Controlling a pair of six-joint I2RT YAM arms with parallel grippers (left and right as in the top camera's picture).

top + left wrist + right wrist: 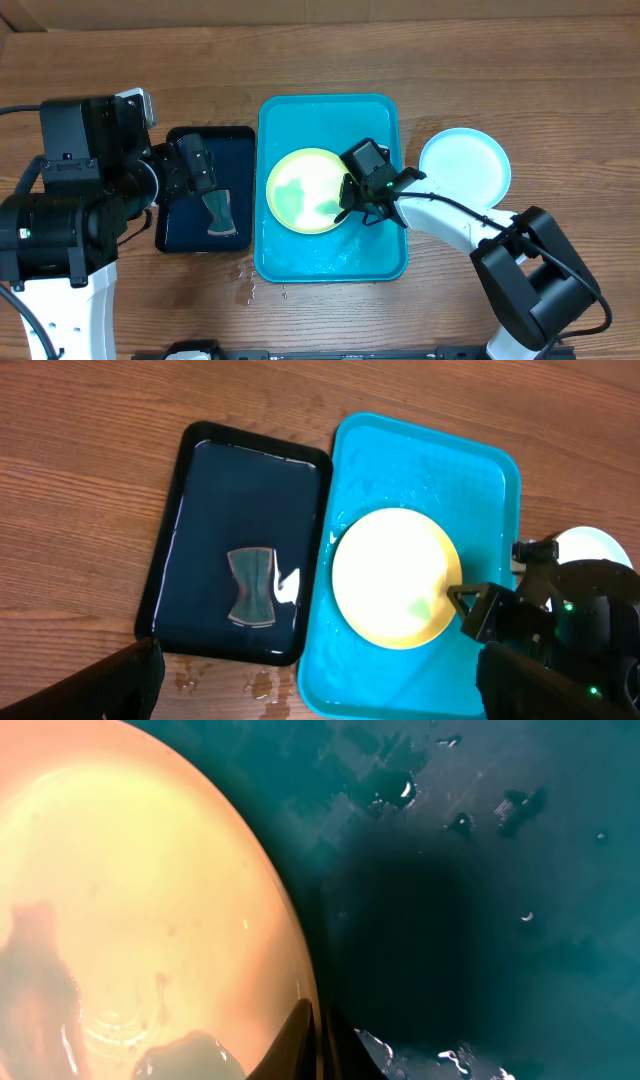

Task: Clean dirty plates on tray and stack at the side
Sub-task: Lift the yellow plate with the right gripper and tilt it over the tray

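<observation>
Yellow-green plate face-up in turquoise tray, tray lengthwise front-to-back.

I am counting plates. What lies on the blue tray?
One yellow plate, with the right gripper at its edge, and water drops. The tray floor under the plate is hidden.
</observation>
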